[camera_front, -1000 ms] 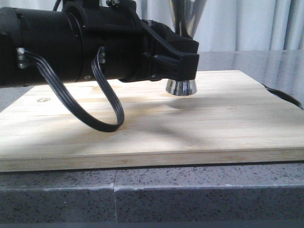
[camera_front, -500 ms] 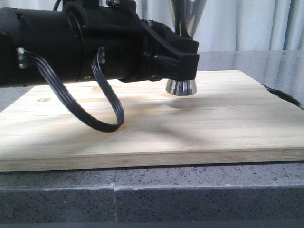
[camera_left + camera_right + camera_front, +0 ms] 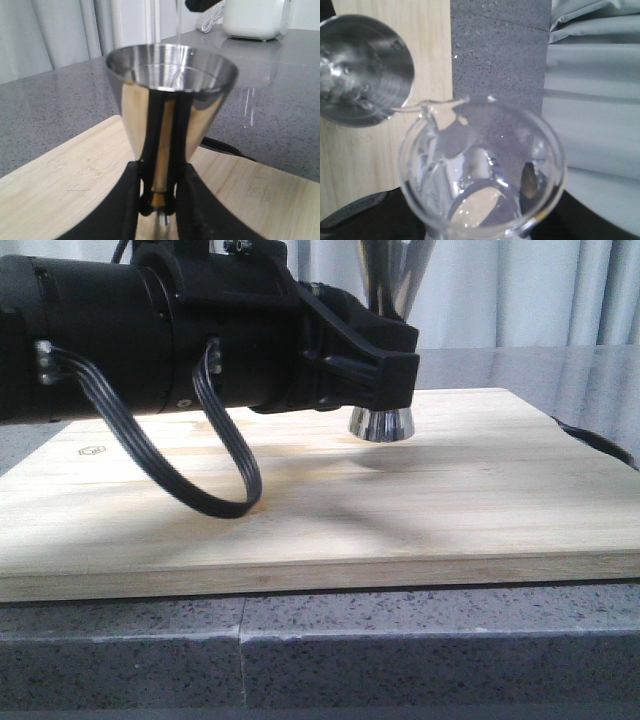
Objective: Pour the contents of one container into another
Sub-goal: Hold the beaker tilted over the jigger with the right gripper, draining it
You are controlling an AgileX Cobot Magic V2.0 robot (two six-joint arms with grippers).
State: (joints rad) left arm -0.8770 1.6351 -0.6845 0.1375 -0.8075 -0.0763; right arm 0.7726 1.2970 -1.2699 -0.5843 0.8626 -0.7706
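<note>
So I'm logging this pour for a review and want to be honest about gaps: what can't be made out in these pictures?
- Front view: the left gripper and arm hide most of the jigger; the top edge cuts its cup, and the beaker is out of frame.
- Left wrist view: the jigger's base is cut off by the bottom edge.
- Right wrist view: the beaker hides the right gripper's fingers; remaining liquid is unclear through the glass.

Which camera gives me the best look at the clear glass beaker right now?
The right wrist view: the clear glass beaker fills the frame, tilted, a thin stream leaving its lip into the shiny steel hourglass jigger. The left wrist view shows only the falling stream above the jigger. The front view shows no beaker; it is above the frame.
</note>
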